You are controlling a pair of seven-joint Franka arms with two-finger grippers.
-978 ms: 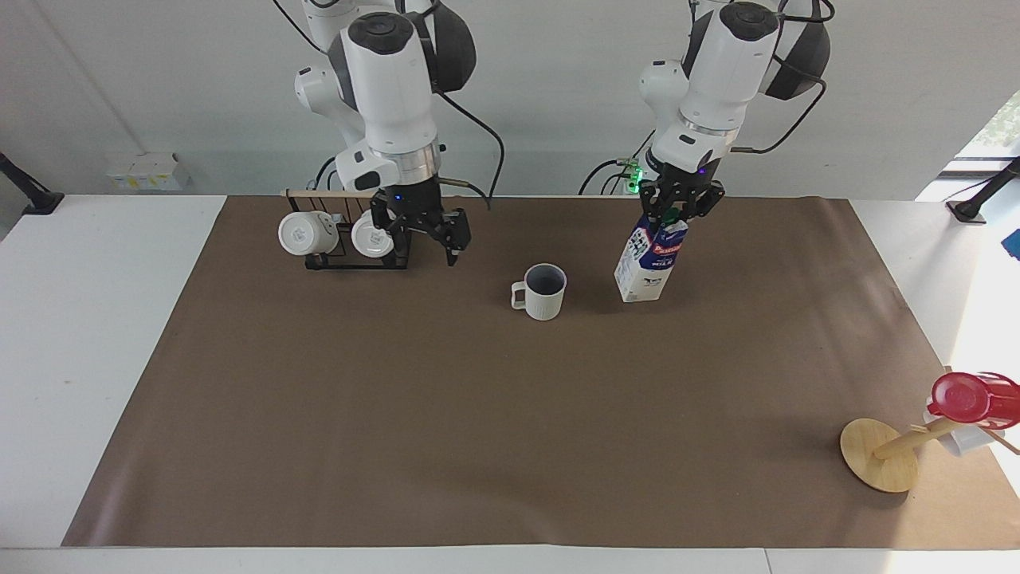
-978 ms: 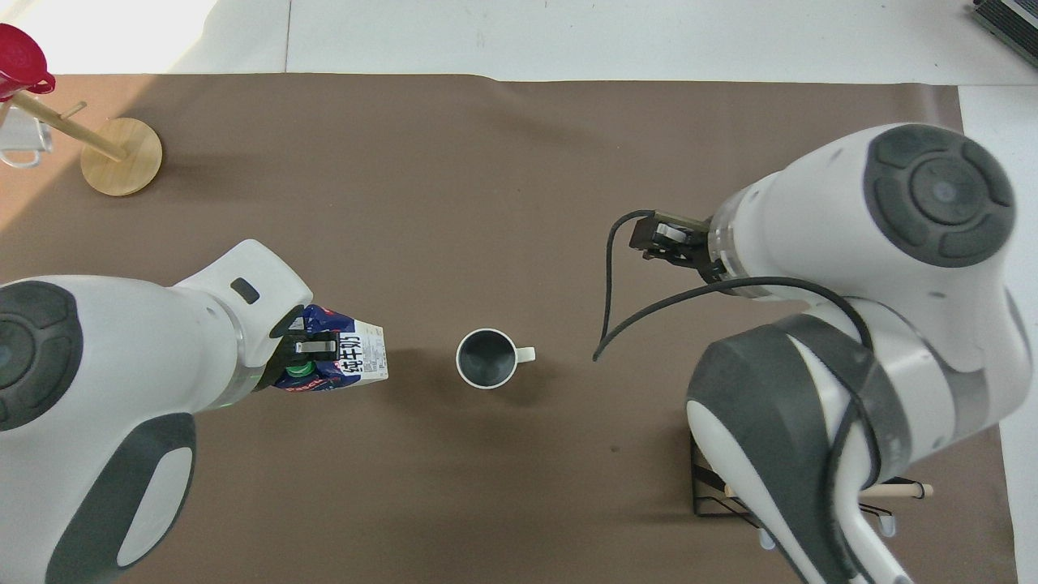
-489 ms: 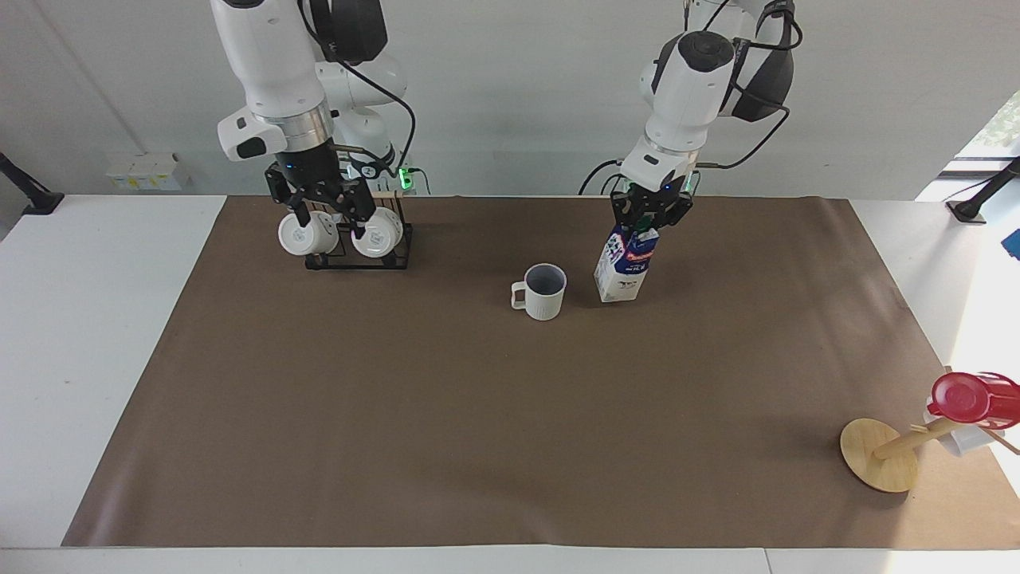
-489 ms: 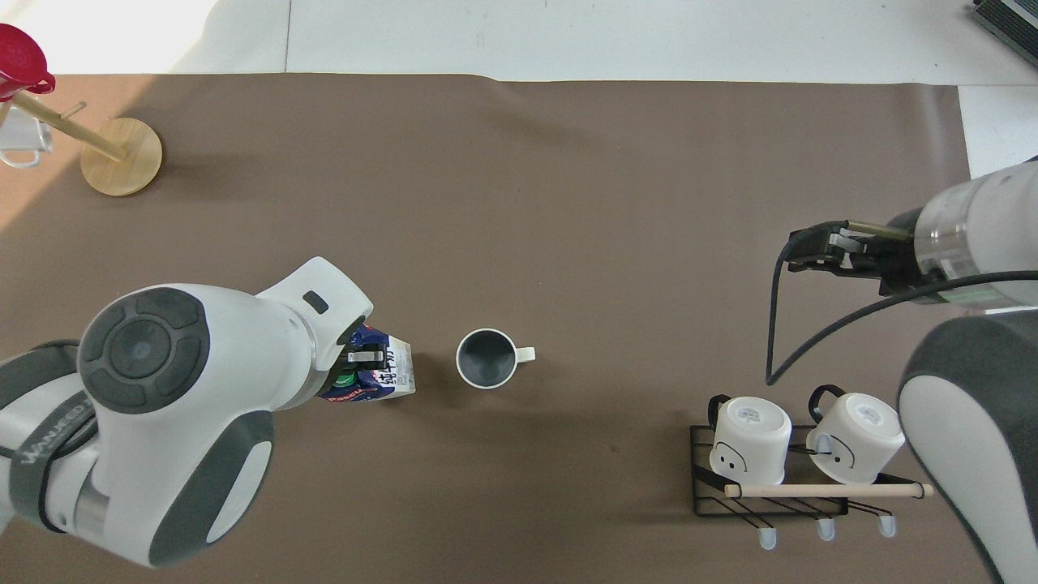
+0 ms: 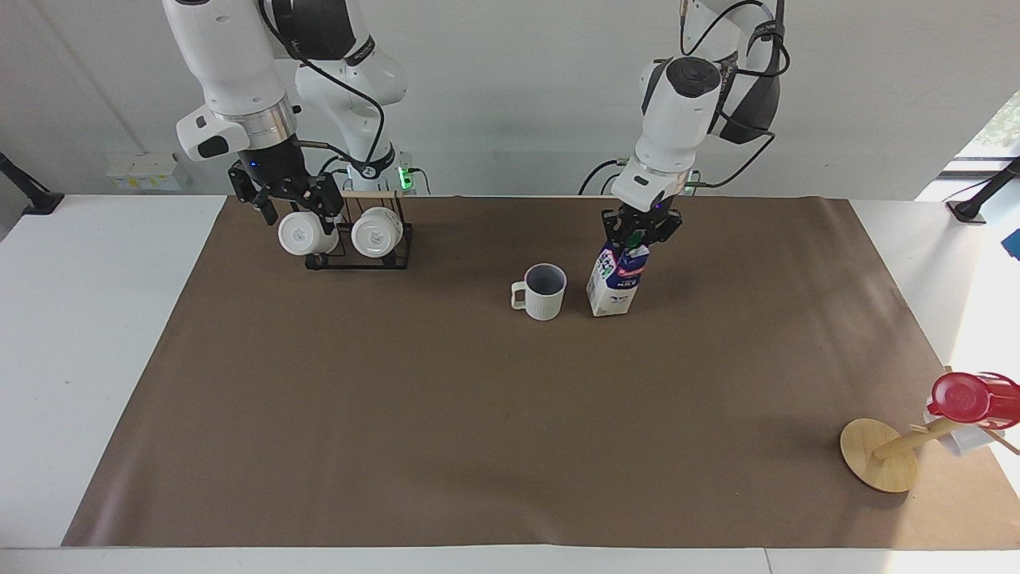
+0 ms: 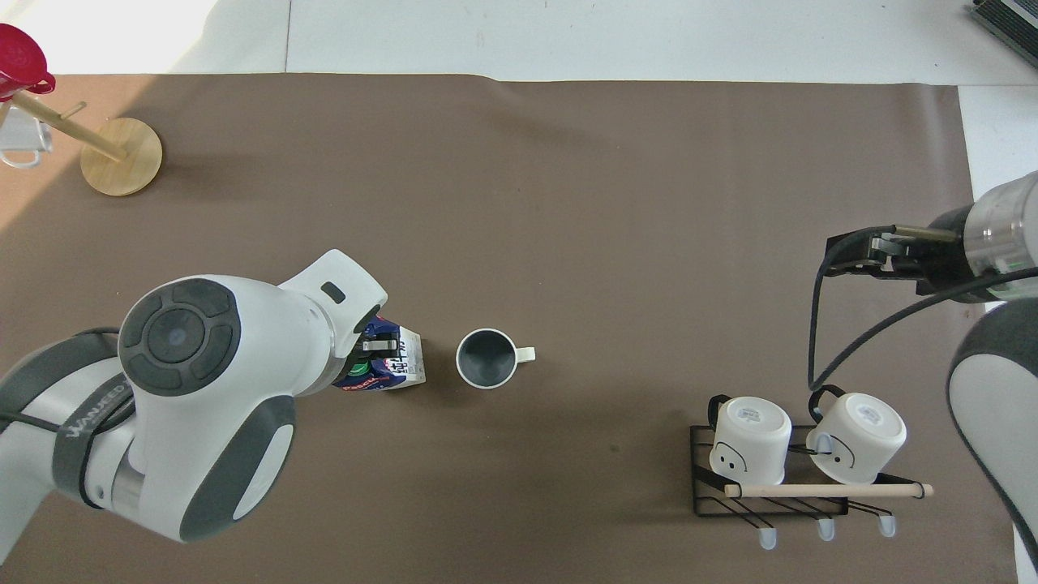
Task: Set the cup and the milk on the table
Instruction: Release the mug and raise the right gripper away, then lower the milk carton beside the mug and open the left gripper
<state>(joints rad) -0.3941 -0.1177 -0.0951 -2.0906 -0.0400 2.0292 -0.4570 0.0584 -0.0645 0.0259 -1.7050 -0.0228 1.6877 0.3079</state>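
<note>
While the left claw (image 5: 635, 236) grips the milk (image 5: 613, 281), the cup (image 5: 543, 292) stands beside.

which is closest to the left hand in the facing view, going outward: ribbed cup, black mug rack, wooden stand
1. The cup, beside the milk that the left hand grips.
2. The black mug rack, at the right arm's end, under the right hand.
3. The wooden stand, farthest from the robots.

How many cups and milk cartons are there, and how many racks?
Cups: 5 - ribbed mug, three white mugs, red cup
Milk cartons: 1 - milk, held by the left gripper
Racks: 2 - black rack, wooden stand
Total: 8
</note>
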